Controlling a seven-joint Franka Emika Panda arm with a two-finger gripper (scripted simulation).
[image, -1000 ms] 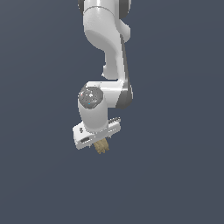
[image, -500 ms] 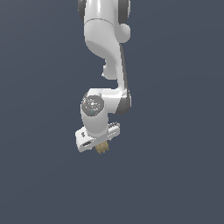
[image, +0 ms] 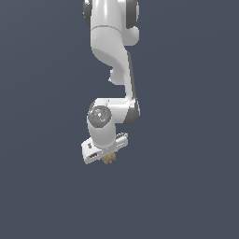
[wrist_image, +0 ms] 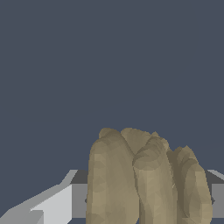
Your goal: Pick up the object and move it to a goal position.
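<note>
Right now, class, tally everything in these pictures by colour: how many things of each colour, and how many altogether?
White: 1, the robot arm with its gripper
Tan-brown: 1, the ridged lumpy chunk held in the gripper
Total: 2

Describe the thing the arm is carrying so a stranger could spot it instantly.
Follow the white robot arm down to its white gripper. Sticking out beneath it is the object, a small tan-brown lump. Its ridged, finger-like lobes make it the only brown thing against the plain dark grey backdrop.
</note>
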